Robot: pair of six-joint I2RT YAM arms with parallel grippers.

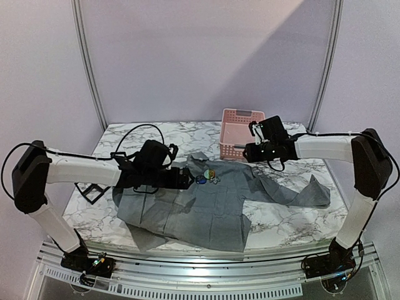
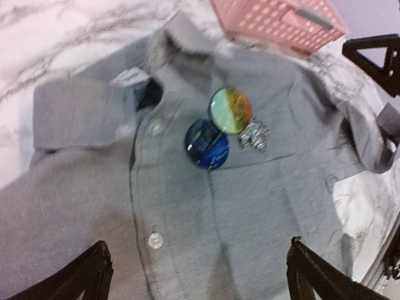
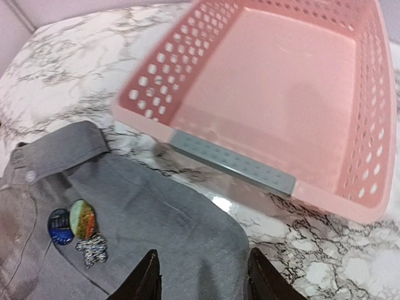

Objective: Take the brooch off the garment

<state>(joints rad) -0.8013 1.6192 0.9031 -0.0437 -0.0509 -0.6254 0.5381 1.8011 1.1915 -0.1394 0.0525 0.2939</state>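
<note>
One blurry silver brooch (image 2: 255, 135) beside two badges (image 2: 230, 110) on garment (image 2: 250, 219)

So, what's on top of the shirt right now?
Three brooches clustered on the shirt chest: a blue brooch, a green-orange brooch touching it, and a silver brooch beside them. Their clasps, and anything under the cloth, are covered.

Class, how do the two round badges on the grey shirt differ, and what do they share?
Colour: the blue badge is dark blue; the green-orange badge is half green, half orange. Place: the blue badge lies nearer the button strip, the green-orange badge nearer the silver brooch. Shared: both round, glossy, on the shirt.
</note>
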